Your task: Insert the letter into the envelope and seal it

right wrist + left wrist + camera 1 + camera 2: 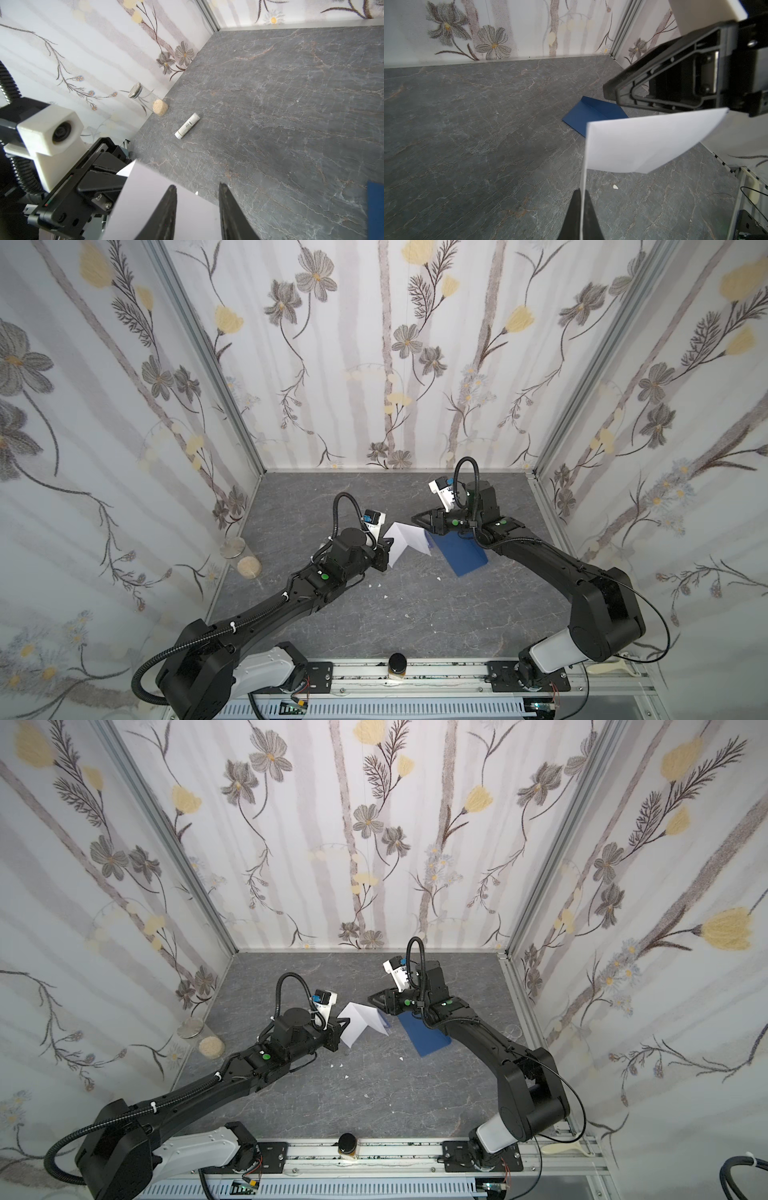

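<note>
Tabletop (291,104): letter (643,143), glue stick (187,125), print illegible

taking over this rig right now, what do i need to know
Left gripper: shut on an edge of the letter, holding the folded sheet up off the table.
Right gripper: open, jaws apart, close beside the letter, holding nothing.
Envelope: flat on the table, partly under the right arm; the letter is not in it.
Glue stick: lying loose on the table near the clear jar.
Done: letter folded and picked up.
Left: slide it into the envelope, then seal the flap.
</note>
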Available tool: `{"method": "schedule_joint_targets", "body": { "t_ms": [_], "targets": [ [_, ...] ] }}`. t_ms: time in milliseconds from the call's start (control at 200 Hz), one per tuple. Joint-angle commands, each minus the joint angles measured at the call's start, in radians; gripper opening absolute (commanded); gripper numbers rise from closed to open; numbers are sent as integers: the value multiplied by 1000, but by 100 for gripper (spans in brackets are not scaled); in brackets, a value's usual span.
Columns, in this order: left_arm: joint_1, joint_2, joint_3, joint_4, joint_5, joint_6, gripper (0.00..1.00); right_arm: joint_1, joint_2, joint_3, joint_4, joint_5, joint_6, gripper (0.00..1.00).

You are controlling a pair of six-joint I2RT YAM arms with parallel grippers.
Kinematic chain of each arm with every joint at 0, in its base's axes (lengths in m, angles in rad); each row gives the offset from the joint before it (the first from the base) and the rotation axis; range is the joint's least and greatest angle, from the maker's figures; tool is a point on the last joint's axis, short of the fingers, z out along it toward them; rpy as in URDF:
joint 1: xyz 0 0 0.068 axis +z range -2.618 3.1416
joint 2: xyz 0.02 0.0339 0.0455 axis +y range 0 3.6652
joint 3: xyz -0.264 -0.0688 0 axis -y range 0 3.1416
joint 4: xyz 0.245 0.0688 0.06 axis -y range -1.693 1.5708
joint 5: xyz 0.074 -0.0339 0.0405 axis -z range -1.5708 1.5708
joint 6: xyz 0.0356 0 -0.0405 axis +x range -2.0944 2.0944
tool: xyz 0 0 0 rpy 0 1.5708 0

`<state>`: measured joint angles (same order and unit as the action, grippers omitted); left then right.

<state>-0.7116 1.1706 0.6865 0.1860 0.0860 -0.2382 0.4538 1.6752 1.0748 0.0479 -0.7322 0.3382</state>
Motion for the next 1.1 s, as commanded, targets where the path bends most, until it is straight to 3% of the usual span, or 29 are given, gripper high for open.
{"method": "schedule_joint_targets", "body": {
  "t_ms": [0, 405, 830, 1099],
  "targets": [
    [-2, -6, 7, 7, -15, -6, 0, 3, -24, -24, 29, -19, -8, 36],
    [8, 0, 19, 8, 48, -14, 0, 37, -73, -91, 19, -65, -60, 42],
    [79, 40, 77, 8, 382, -111, 0, 47, -158, -176, 73, -98, -93, 55],
    [104, 51, 118, 9, 525, -176, 0, 48, -185, -191, 89, -131, -111, 61]
  ]
}}
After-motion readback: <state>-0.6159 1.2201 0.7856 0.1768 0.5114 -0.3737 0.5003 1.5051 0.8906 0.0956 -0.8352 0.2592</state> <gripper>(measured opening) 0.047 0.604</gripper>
